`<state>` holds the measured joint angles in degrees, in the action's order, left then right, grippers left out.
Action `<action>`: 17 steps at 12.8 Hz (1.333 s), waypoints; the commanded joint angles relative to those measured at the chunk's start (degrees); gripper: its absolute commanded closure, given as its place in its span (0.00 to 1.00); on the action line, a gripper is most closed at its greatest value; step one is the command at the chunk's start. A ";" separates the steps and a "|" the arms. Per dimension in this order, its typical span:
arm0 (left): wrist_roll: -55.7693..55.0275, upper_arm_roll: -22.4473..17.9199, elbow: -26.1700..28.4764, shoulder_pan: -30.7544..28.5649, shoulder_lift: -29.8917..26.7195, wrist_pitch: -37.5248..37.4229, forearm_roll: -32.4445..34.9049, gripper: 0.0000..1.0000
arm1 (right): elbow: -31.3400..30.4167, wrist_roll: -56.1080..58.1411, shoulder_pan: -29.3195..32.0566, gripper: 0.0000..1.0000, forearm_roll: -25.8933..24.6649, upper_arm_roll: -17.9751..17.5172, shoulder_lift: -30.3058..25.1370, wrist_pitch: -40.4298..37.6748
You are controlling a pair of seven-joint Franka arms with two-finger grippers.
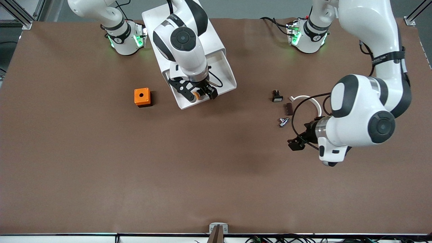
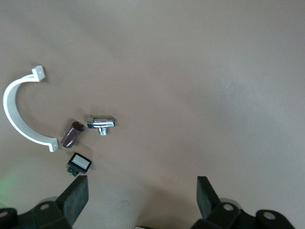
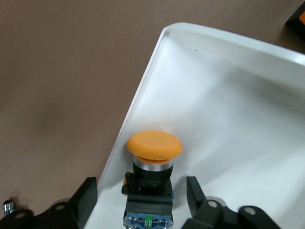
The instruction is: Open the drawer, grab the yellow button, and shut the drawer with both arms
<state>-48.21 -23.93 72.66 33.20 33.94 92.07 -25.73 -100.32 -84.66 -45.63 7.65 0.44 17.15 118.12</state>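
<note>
Brown table (image 1: 101, 168) with the drawer (image 1: 226, 72) pulled open. Right gripper (image 1: 198, 93) hangs over the drawer's front corner, jaws apart, straddling the button (image 3: 153, 164) lying inside. Left gripper (image 1: 297, 141), jaws apart, moves near a chrome fitting (image 2: 101, 124).

Even overhead light, soft shadows under both arms on the table (image 1: 101, 162); wrist views slightly soft

Orange cube (image 1: 142, 97) on table (image 1: 101, 168); white clip (image 1: 312, 101), brown cylinder (image 1: 289, 108), chrome fitting (image 1: 283, 122), black piece (image 1: 277, 97) clustered.
</note>
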 commanded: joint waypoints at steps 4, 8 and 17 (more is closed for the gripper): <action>2.24 1.16 0.55 3.45 1.04 3.72 1.21 0.00 | -0.67 0.72 -0.43 0.74 -0.44 0.53 -2.20 -2.36; 2.24 1.95 0.82 8.27 2.53 7.59 1.47 0.00 | 3.27 5.36 0.80 0.98 -0.35 0.88 -1.94 -4.80; -3.71 3.80 1.34 19.87 3.85 7.77 1.30 0.00 | 12.17 38.64 22.48 0.98 0.26 0.97 -1.41 -15.98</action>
<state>-49.32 -19.98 73.52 50.17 37.56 99.09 -25.72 -88.94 -53.44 -27.62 7.64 2.39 15.71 104.33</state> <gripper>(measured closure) 0.000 0.599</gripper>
